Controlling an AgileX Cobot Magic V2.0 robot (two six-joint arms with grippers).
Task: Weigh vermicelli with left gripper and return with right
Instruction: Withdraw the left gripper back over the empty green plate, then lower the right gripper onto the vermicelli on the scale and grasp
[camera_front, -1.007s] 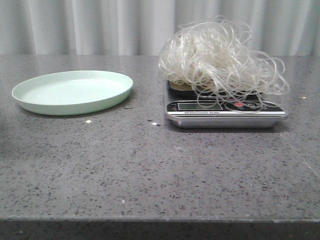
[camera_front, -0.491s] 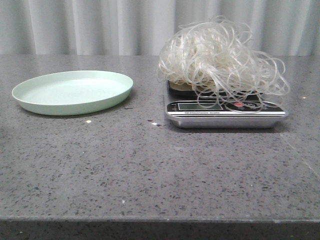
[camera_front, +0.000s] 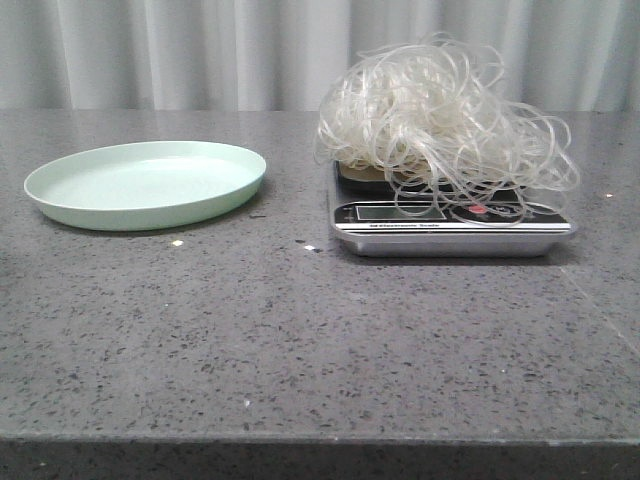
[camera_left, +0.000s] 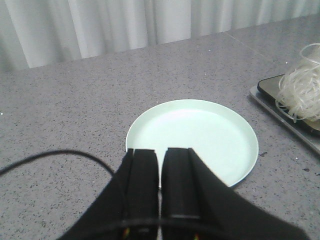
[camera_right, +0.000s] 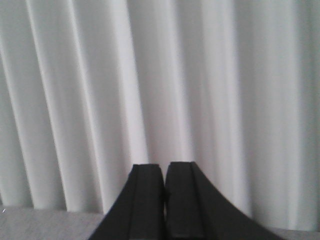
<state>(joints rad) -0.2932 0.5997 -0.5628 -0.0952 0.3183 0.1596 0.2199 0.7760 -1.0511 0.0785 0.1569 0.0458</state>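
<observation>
We've got both hands closed up with nothing in them: left hand (camera_left: 160, 155) has its black fingers nearly touching, right hand (camera_right: 164, 170) pressed together too, pointing level.

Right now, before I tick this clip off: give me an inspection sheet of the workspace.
Surface: grey speckled table, a few pale crumbs.
Job's things: vermicelli heaped on the scale, strands overhanging its display; green plate empty.
Clutter: nothing seen.
Grippers: left gripper shut, empty, short of the plate's near edge; right gripper shut, empty, facing the curtain.
Cables: black cable beside left gripper.
Surroundings: white curtain behind.
</observation>
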